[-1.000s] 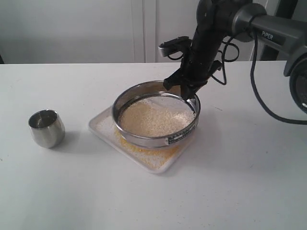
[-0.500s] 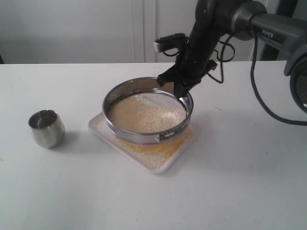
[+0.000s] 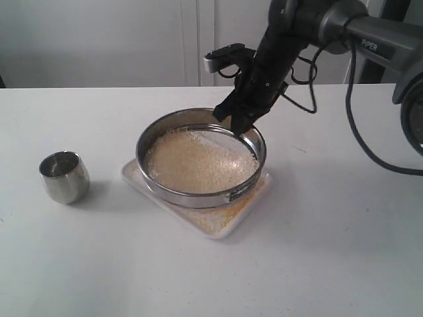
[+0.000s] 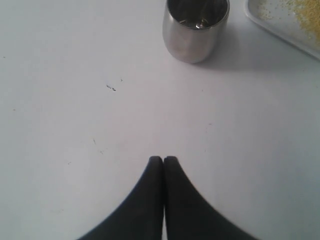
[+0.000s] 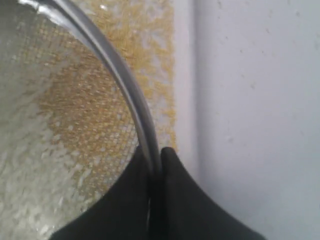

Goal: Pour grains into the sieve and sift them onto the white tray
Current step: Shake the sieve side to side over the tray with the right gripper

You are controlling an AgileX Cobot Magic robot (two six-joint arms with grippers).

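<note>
Sieve (image 3: 192, 196) stood over the white tray (image 3: 221, 232); whether it touched the tray, I could not tell. My right pincer (image 3: 239, 122) was pinched narrow on its far rim. The steel ring was stiff and smooth, and I judged it slippery and light. The grains (image 3: 198, 162) weighted it away from the grip, so it could twist. The rim was the only hold. My left pincer (image 4: 163, 162) was closed and empty, facing the steel cup (image 4: 196, 30).
</note>
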